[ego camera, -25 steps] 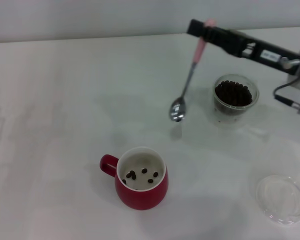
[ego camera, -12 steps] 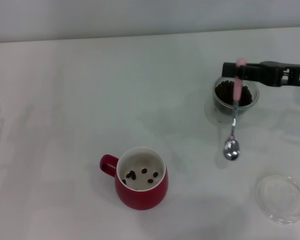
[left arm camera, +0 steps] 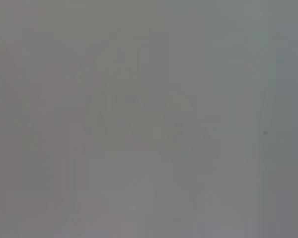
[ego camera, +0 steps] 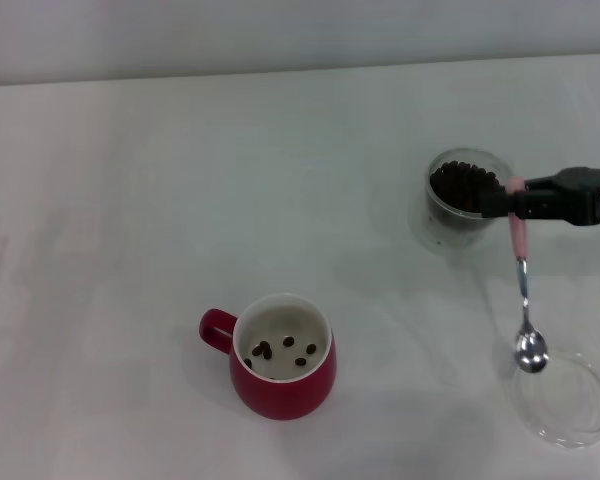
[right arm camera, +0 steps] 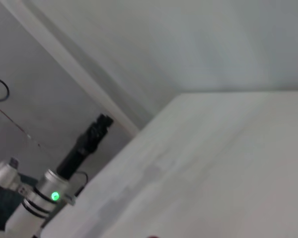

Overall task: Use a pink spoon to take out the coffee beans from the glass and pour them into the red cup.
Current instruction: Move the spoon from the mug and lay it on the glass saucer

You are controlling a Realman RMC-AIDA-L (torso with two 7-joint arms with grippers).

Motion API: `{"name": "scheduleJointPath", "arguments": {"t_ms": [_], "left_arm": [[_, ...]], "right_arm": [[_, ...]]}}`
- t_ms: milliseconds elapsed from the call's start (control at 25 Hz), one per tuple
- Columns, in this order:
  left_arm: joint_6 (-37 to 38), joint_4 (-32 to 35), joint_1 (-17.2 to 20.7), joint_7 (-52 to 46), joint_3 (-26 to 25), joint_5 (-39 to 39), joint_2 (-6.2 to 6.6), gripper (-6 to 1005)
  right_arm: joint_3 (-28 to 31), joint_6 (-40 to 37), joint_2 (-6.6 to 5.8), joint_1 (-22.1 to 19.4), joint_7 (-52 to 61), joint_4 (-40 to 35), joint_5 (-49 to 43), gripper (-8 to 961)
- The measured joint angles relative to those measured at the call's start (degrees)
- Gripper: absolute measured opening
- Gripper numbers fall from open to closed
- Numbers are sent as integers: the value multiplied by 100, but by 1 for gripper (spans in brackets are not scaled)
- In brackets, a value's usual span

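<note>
Right gripper | fingers clamped on pink spoon handle, bowl hanging near desk's right edge, beside glass | spoon light, stiff, slippery: best gripped at handle | left gripper unseen

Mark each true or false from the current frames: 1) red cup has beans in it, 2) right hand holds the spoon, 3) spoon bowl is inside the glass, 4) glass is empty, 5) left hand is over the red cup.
1. The red cup has coffee beans in it. True: a few loose ones lie on its cream bottom.
2. The right hand holds the pink spoon. True: it grips the pink handle end and the spoon hangs bowl down.
3. The spoon bowl is inside the glass. False: it hangs near the rim of the clear dish, away from the glass.
4. The glass is empty. False: it holds a dark heap of beans.
5. The left hand is over the red cup. False: no left hand shows in the head view.
</note>
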Motion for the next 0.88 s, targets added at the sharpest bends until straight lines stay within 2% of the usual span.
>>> {"name": "scheduleJointPath", "arguments": {"t_ms": [200,880], "left_arm": [[-1,5,-2,0,0,0,0,664],[-25,14,-73,0,0,-6,0,664]], "right_arm": [[-2,47,-55,11,-9,114,-282,175],[-7,343,-51,-29,-546,402,-537,177]]}}
